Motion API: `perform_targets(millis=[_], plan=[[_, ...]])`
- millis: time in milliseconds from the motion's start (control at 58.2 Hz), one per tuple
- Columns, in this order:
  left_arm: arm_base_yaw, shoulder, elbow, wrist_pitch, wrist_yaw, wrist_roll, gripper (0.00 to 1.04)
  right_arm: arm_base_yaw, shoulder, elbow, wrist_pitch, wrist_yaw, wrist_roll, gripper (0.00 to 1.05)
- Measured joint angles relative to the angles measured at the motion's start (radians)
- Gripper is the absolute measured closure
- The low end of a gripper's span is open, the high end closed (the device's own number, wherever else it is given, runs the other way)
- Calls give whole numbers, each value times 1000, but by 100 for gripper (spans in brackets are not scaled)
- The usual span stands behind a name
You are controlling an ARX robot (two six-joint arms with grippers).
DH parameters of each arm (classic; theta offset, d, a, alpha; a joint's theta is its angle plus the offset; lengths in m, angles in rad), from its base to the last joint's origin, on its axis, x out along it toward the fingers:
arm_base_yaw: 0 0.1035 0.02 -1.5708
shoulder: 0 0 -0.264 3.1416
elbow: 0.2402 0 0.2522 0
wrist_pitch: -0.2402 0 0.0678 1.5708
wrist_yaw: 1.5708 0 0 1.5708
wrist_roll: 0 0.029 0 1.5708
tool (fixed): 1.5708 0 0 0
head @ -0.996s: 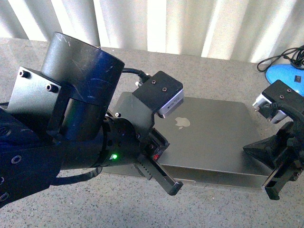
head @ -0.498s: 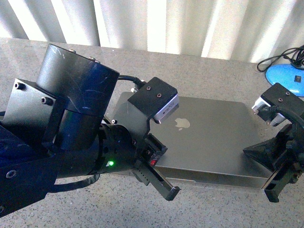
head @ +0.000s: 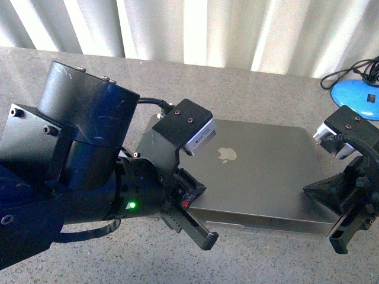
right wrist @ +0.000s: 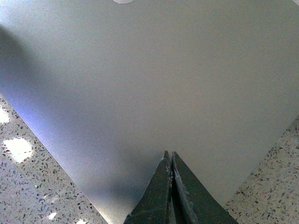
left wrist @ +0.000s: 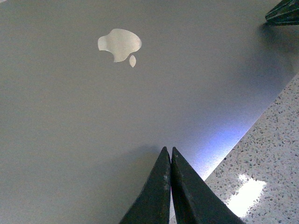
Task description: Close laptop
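The grey laptop (head: 260, 171) lies on the table with its lid down and the shiny logo (head: 227, 153) facing up. In the left wrist view, my left gripper (left wrist: 169, 150) is shut, its tips over the lid (left wrist: 93, 116) near an edge. The logo (left wrist: 119, 43) lies farther along. My left arm hides the laptop's left part in the front view. My right gripper (head: 308, 188) is shut with nothing in it, its tips pointing at the lid's right front corner. In the right wrist view the right gripper (right wrist: 169, 153) is over the lid (right wrist: 154, 79) near a corner.
The table (head: 266, 260) is speckled grey stone. A blue object (head: 358, 94) with black cables sits at the back right. A pale curtain (head: 195, 29) hangs behind the table. My bulky left arm (head: 83, 160) fills the left foreground.
My left arm has shifted a little left and lower in the front view. The right gripper and the laptop have hardly moved.
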Motion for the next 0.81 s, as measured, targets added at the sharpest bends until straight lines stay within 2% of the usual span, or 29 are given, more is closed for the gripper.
perform_targets(millis=[807], plan=[[52,62,-3,36,80,-52,101,-12,51,9,2,10,-13,104]])
